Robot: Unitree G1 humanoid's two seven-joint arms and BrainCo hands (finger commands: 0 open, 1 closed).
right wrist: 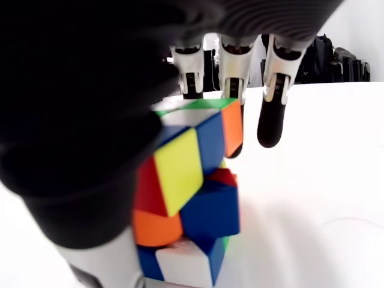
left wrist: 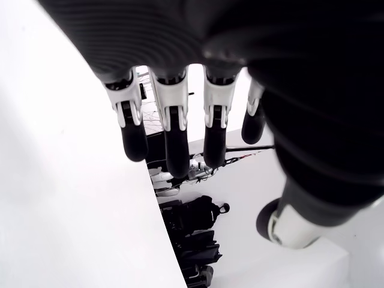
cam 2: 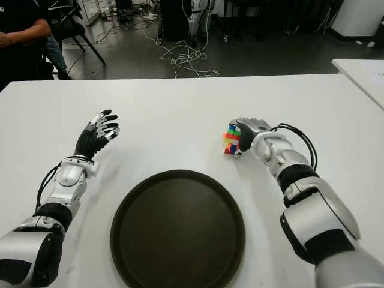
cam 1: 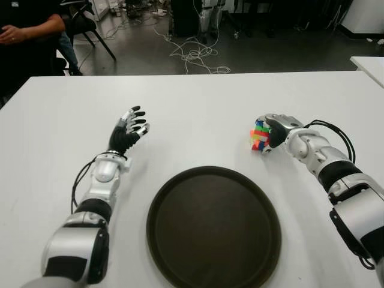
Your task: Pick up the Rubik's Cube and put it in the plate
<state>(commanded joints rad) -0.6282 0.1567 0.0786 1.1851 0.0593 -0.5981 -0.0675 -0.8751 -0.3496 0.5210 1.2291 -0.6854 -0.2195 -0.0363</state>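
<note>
The Rubik's Cube (cam 1: pixel 259 137), its layers twisted out of line, sits low over the white table (cam 1: pixel 198 102) to the right of the plate's far edge. My right hand (cam 1: pixel 273 133) wraps it from the right. In the right wrist view the fingers (right wrist: pixel 235 60) reach over the top of the cube (right wrist: pixel 192 180) and the thumb presses its lower side. The dark round plate (cam 1: pixel 213 228) lies near the table's front, between my arms, with nothing in it. Left of the plate, my left hand (cam 1: pixel 129 129) hovers with straight, spread fingers (left wrist: pixel 174 132), holding nothing.
A seated person (cam 1: pixel 24 36) is at the table's far left corner beside a chair. Cables (cam 1: pixel 195 54) trail on the floor beyond the far edge. Another white table (cam 1: pixel 369 63) shows at the far right.
</note>
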